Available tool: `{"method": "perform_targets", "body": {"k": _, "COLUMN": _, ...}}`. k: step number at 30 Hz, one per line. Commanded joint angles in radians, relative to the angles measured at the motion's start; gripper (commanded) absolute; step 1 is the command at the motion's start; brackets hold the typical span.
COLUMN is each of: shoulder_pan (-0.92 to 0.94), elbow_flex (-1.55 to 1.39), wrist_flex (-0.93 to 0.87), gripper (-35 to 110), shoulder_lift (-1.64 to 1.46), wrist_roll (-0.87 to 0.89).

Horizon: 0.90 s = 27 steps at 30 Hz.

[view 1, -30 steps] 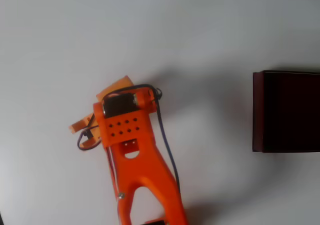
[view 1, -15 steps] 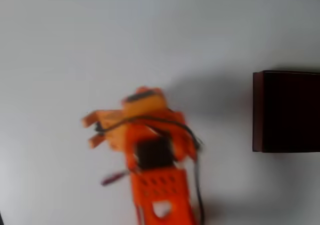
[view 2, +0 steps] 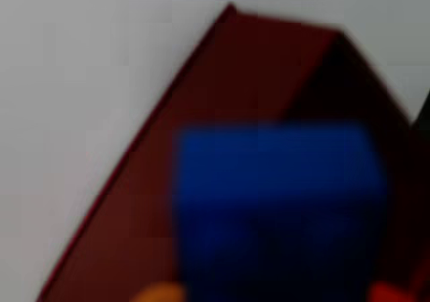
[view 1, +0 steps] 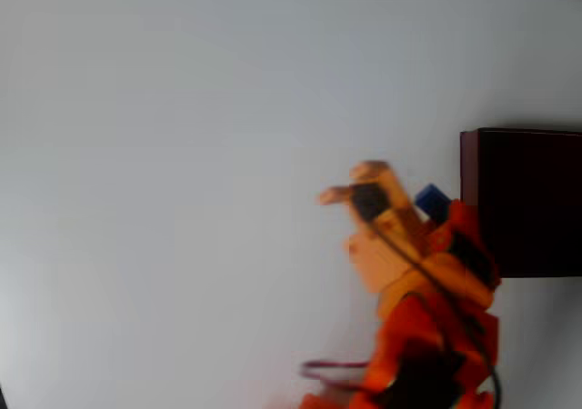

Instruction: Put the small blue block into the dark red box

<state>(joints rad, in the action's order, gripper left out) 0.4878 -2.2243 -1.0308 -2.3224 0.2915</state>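
1. White matte table [view 1: 182, 109]: bare work surface; it carries the box at the right edge of the overhead view and the arm at lower right.
2. Large square dark red box [view 1: 523, 200] with thin maroon walls and a near-black inside: it sits open-topped on the table, ready to receive the block. Its position matches the earlier overhead frames. In the wrist view its wall and dark hollow [view 2: 269, 80] lie just behind the block.
3. Orange plastic two-finger gripper [view 1: 427, 211] on the orange arm: clenched on the block, judging by the blue brick held between orange parts at the bottom of the wrist view. A second ago it was low over the left-centre table; now it has swung right, blurred, close beside the box's left wall.
4. Small bright blue rectangular block [view 1: 431, 201]: carried in the jaws, just short of the box's left wall, not yet over the opening; it looms large in the wrist view [view 2: 275, 208]. It is not discernible in the earlier frames.
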Motion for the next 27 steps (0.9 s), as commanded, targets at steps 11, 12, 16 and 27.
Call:
{"method": "perform_targets", "body": {"k": 11, "shoulder_pan": 0.241, "elbow_flex": 0.495, "wrist_flex": 0.048, "gripper": 2, "shoulder_lift": 0.629, "wrist_roll": 0.069}}
{"method": "perform_targets", "body": {"k": 12, "shoulder_pan": 0.247, "elbow_flex": 0.506, "wrist_flex": 0.051, "gripper": 10, "shoulder_lift": 0.66, "wrist_roll": 0.077}}
{"method": "perform_targets", "body": {"k": 16, "shoulder_pan": 0.255, "elbow_flex": 0.456, "wrist_flex": 0.1, "gripper": 17, "shoulder_lift": 0.673, "wrist_roll": 0.071}}
{"method": "perform_targets", "body": {"k": 27, "shoulder_pan": 0.081, "elbow_flex": 0.109, "wrist_flex": 0.057, "gripper": 20, "shoulder_lift": 0.204, "wrist_roll": -0.161}}
